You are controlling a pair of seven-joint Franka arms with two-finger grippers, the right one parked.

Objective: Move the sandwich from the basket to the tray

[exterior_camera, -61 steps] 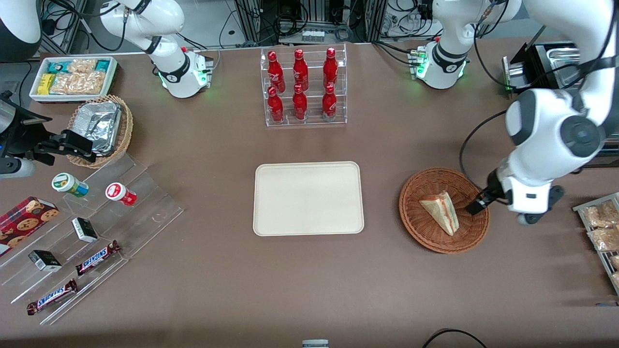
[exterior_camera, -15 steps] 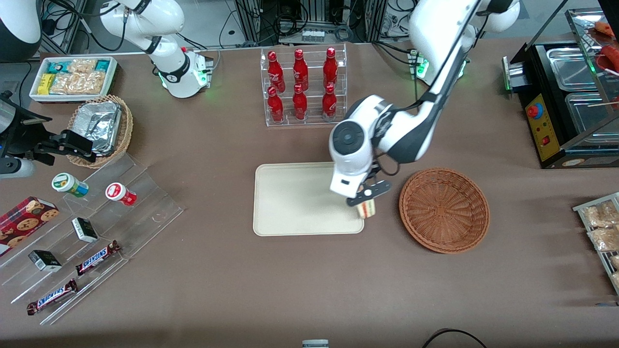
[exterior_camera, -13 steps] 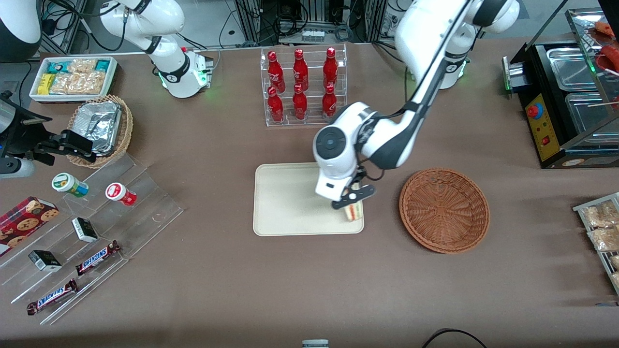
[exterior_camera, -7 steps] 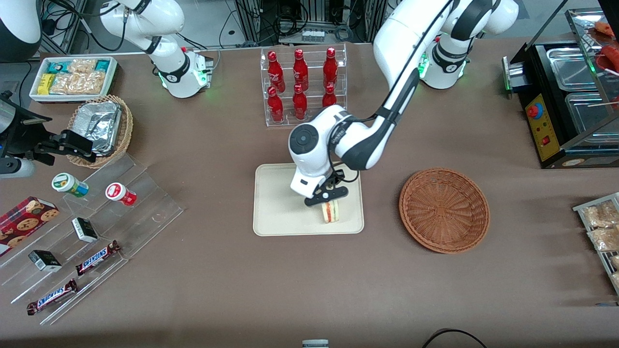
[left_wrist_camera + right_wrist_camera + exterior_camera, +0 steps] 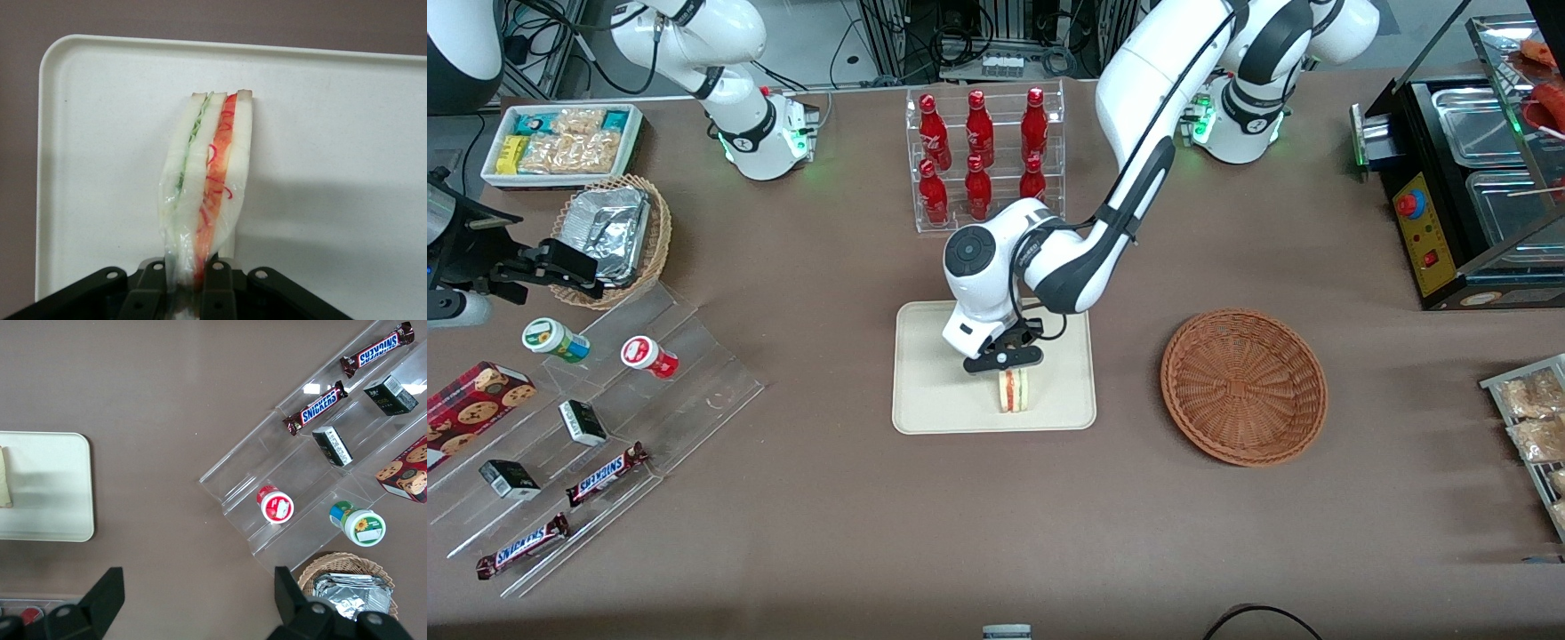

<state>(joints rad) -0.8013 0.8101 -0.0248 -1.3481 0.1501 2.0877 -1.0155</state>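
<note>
The sandwich (image 5: 1014, 391) (image 5: 208, 180) is a wrapped white wedge with red and green filling, standing on edge over the cream tray (image 5: 934, 391) (image 5: 333, 133), near the tray's front rim. My gripper (image 5: 1005, 363) (image 5: 187, 283) is shut on the sandwich's upper end, pinching the wrap between its black fingers (image 5: 217, 287). Whether the sandwich's lower end touches the tray cannot be told. The reddish-brown woven basket (image 5: 1243, 386) sits beside the tray toward the working arm's end, with nothing in it.
A clear rack of red bottles (image 5: 983, 160) stands farther from the camera than the tray. A stepped acrylic display with snack bars and cups (image 5: 596, 418), a foil-filled wicker basket (image 5: 612, 233) and a white snack bin (image 5: 560, 140) lie toward the parked arm's end.
The gripper has carried the sandwich from the basket to over the tray's middle and lowered it. The basket holds nothing since the sandwich was lifted out.
</note>
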